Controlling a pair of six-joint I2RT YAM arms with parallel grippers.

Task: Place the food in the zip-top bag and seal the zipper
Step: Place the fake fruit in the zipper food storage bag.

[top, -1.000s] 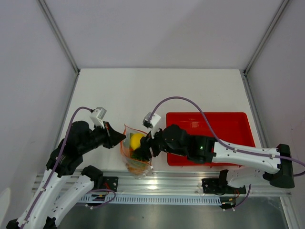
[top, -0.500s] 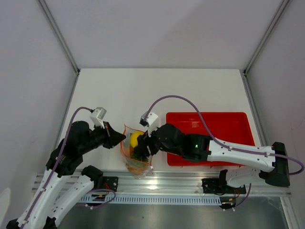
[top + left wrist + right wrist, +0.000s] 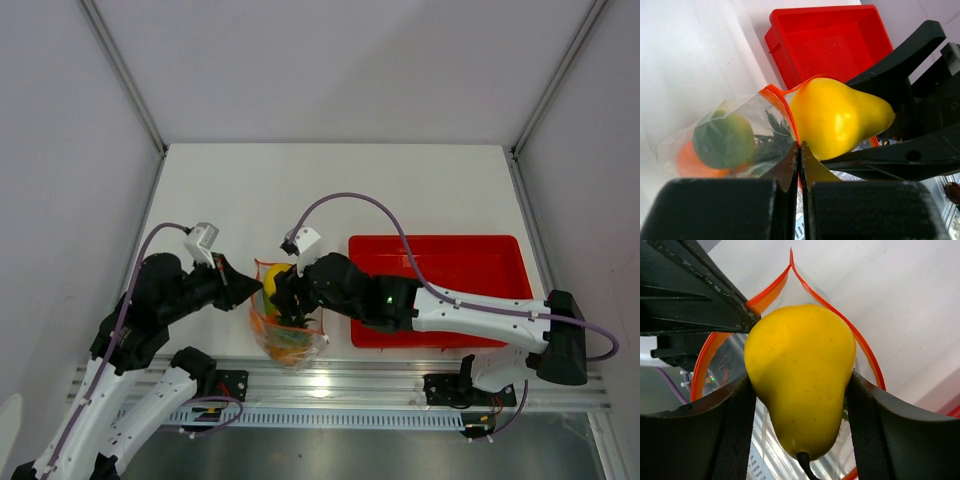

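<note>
The clear zip-top bag (image 3: pixel 287 335) stands near the table's front edge, its mouth held wide. My left gripper (image 3: pixel 801 146) is shut on the orange-red zipper (image 3: pixel 784 101) at the mouth's left rim. Inside the bag lie a green round fruit (image 3: pixel 724 141), an orange ball (image 3: pixel 689 163) and the pineapple's green leaves (image 3: pixel 771 142). My right gripper (image 3: pixel 800 385) is shut on a yellow pear-shaped fruit (image 3: pixel 800 370), stem towards the wrist. It holds the fruit in the bag's mouth, ringed by the zipper (image 3: pixel 862 347). From above, the yellow fruit (image 3: pixel 274 278) shows between the two grippers.
A red rectangular tray (image 3: pixel 480 262) lies to the right of the bag, under my right arm, with nothing visible in it. The metal rail (image 3: pixel 350 385) at the table's front edge runs just below the bag.
My right gripper has carried the yellow fruit left and down into the bag's mouth. The left gripper keeps its hold on the zipper, shifted only slightly.
</note>
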